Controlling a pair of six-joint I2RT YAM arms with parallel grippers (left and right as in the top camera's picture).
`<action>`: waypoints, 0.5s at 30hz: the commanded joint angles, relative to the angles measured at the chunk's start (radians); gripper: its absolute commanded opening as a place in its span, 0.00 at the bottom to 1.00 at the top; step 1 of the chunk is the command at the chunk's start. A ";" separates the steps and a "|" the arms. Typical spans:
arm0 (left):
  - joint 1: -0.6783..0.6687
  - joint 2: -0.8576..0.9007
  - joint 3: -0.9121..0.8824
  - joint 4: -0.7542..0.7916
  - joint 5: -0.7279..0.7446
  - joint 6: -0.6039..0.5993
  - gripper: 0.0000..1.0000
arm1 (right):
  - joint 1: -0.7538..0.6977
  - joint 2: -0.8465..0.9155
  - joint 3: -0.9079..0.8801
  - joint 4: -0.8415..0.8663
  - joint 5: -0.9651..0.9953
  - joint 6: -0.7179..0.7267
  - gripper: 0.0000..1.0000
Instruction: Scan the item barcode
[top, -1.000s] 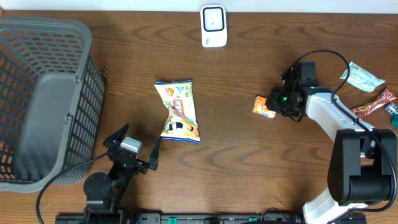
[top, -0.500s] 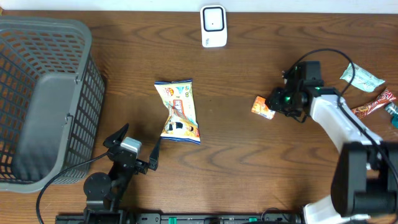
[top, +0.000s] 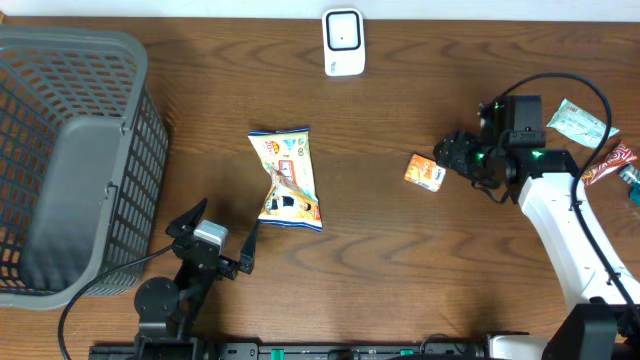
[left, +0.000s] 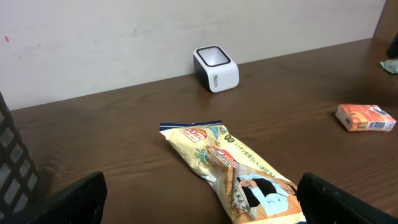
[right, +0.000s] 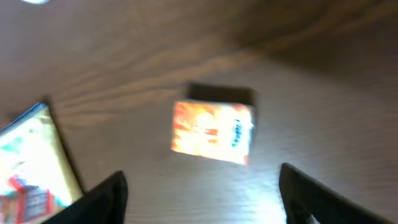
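Note:
A small orange box (top: 425, 172) lies on the table, just left of my right gripper (top: 449, 157). In the right wrist view the orange box (right: 212, 132) sits free ahead of my open right gripper (right: 205, 208), with nothing between the fingers. The white barcode scanner (top: 343, 42) stands at the table's far edge. A yellow snack bag (top: 287, 180) lies mid-table. My left gripper (top: 222, 243) rests open near the front edge, with the snack bag (left: 230, 171) just ahead of it and the scanner (left: 216, 68) beyond.
A large grey basket (top: 70, 160) fills the left side. A pale teal packet (top: 575, 120) and a red wrapped bar (top: 610, 165) lie at the right edge, behind the right arm.
My right gripper has opened and drawn back to the right, leaving the orange box on the table. The left arm and snack bag have not moved.

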 joint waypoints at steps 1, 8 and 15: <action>0.006 -0.001 -0.029 -0.015 0.020 -0.001 0.98 | 0.005 -0.003 0.012 -0.024 0.070 0.019 0.83; 0.006 -0.001 -0.029 -0.015 0.020 -0.001 0.98 | 0.004 -0.003 0.012 -0.034 0.077 0.019 0.89; 0.006 -0.001 -0.029 -0.015 0.020 -0.001 0.98 | 0.004 -0.003 0.012 -0.037 0.092 0.007 0.99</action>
